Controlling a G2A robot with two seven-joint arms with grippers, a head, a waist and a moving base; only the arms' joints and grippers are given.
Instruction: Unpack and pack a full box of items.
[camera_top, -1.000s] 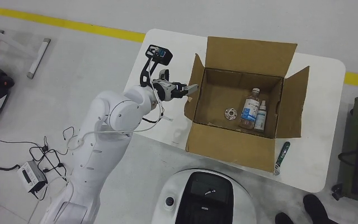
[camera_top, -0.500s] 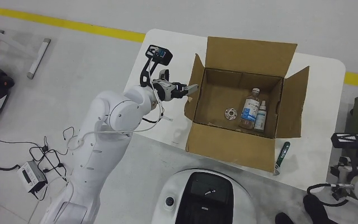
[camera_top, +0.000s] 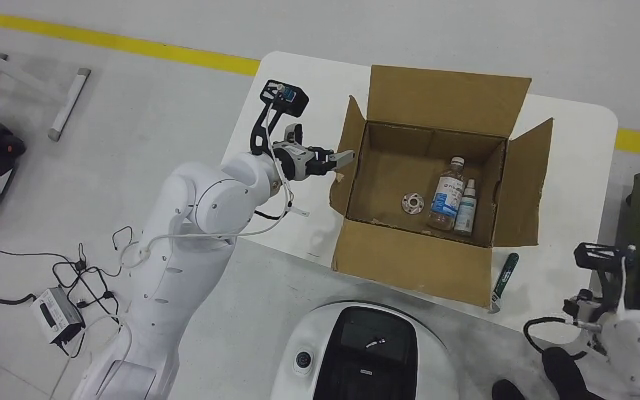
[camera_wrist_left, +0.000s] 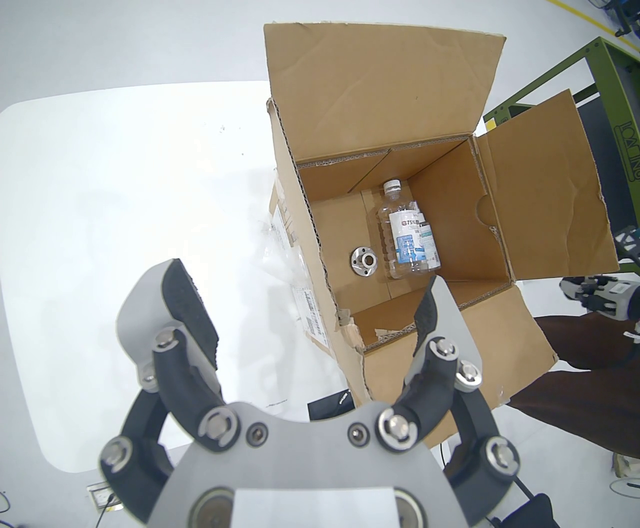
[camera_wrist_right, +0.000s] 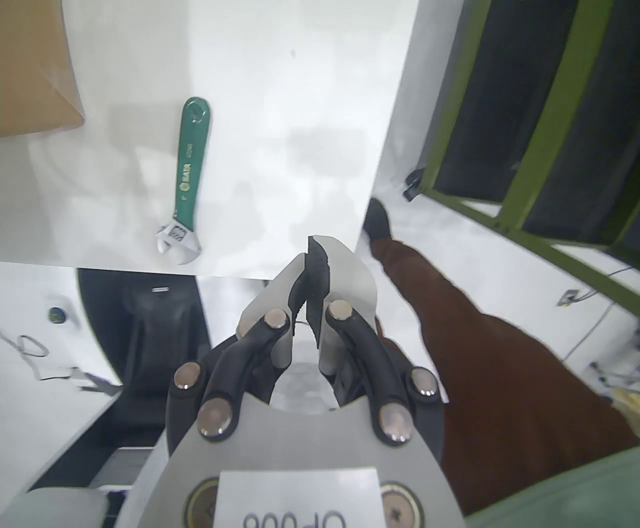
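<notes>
Your box stands on the worktop with all four flaps folded outward, likely so that either arm can get in from above. Three items lie on its floor: a clear bottle, a smaller bottle just beside it, and a metal flange slightly apart. The wrench lies outside the box near the worktop's near right corner, so unpacking looks partly done.

Your left pincer hangs spread and empty outside the box's left wall, aimed across at the contents. Your right pincer is pressed together on nothing, off the worktop's edge near the wrench.

Both bottles lie on their sides with their long axes parallel, caps toward the far wall. The wrench's long axis runs roughly the same way, with its head toward you.
</notes>
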